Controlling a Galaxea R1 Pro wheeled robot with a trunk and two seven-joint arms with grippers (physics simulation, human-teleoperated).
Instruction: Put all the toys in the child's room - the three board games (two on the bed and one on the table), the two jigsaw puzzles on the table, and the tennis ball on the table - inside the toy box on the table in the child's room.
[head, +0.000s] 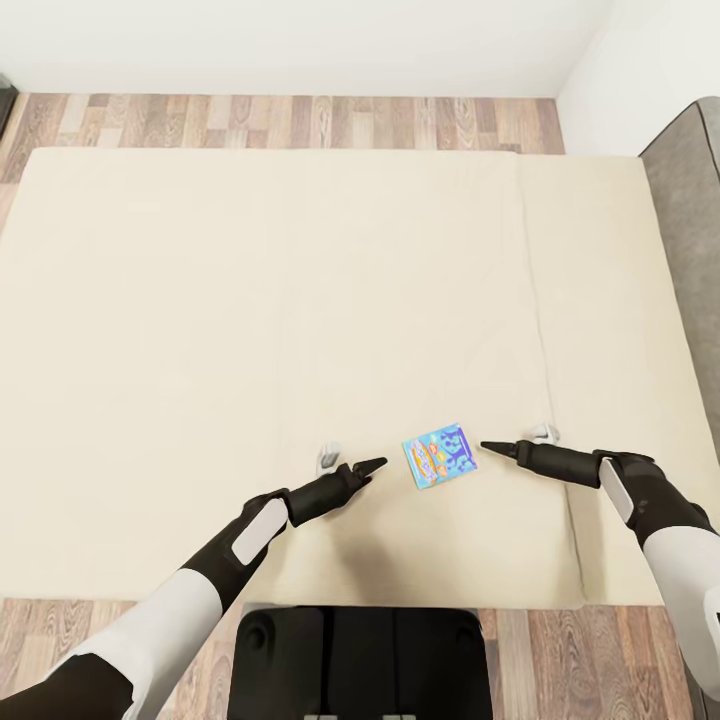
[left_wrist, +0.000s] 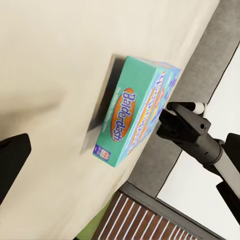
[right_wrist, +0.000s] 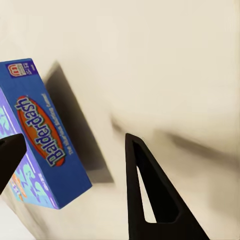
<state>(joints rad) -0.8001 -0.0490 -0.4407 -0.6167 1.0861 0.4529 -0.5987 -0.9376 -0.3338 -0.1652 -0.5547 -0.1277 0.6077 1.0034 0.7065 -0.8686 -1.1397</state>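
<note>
The board game (head: 439, 456) on the bed (head: 200, 330) looks light and stiff; my left fingers (head: 345, 463) and right fingers (head: 515, 443), both wide apart, should press its short ends.

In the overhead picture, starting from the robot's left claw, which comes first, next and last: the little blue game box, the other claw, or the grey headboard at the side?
1. The board game, on the bed just beyond the left gripper, toward the robot's right.
2. The right gripper, on the box's far side.
3. The headboard, at the picture's right edge.
</note>
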